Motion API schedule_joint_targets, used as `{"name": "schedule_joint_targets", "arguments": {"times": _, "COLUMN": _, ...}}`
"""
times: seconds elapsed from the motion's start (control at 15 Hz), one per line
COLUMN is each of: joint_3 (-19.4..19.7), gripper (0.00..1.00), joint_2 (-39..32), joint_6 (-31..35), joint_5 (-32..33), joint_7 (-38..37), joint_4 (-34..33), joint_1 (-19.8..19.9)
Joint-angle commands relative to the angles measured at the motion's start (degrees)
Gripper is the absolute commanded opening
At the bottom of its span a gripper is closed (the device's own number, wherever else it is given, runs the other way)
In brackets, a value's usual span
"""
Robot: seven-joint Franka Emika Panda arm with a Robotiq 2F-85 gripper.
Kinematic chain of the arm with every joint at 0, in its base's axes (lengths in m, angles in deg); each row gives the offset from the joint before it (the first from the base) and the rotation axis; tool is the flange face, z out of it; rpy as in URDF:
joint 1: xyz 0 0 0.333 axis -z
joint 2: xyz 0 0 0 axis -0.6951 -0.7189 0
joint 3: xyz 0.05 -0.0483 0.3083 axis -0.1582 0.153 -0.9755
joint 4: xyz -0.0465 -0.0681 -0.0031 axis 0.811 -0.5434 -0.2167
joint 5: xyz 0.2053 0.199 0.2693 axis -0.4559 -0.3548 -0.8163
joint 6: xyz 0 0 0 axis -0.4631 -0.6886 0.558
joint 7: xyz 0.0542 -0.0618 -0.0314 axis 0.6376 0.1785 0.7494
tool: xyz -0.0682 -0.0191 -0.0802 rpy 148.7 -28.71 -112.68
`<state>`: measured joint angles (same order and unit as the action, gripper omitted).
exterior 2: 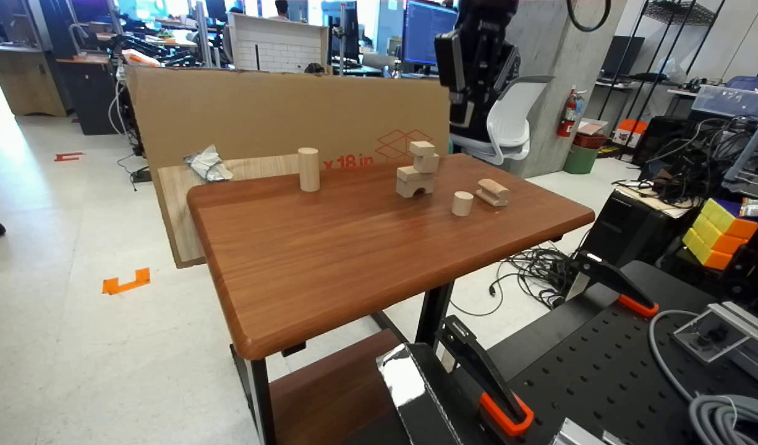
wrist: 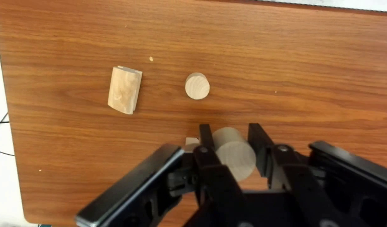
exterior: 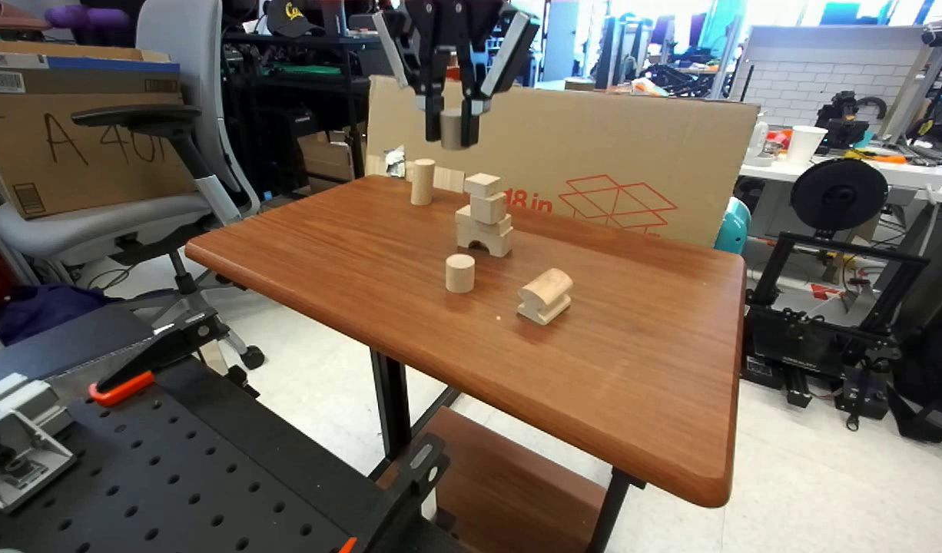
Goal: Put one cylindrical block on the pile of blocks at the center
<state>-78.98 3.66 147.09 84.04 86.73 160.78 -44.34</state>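
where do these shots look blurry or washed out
In the wrist view, the hand looks soft up close, while the table shows clear grain; in an exterior view, glare washes out the floor at far left; in both exterior views, the pile of blocks looks fairly sharp.

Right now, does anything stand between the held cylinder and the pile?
Nothing visible does. The gripper holds the cylinder higher than the pile, with open air between them in an exterior view. The short cylinder stands lower, on the table.
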Motion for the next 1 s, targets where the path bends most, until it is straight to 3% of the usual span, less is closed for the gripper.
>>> {"name": "schedule_joint_targets", "arguments": {"times": 0.0, "joint_3": -0.57, "gripper": 0.08, "joint_2": 0.26, "joint_6": -4.46, "joint_5": -2.05, "joint_7": -0.45, "joint_4": -3.76, "joint_1": 0.56}}
{"name": "schedule_joint_targets", "arguments": {"times": 0.93, "joint_3": -0.76, "gripper": 0.08, "joint_2": -8.19, "joint_6": -3.87, "joint_5": -1.23, "joint_7": -3.67, "joint_4": -11.60, "joint_1": 0.18}}
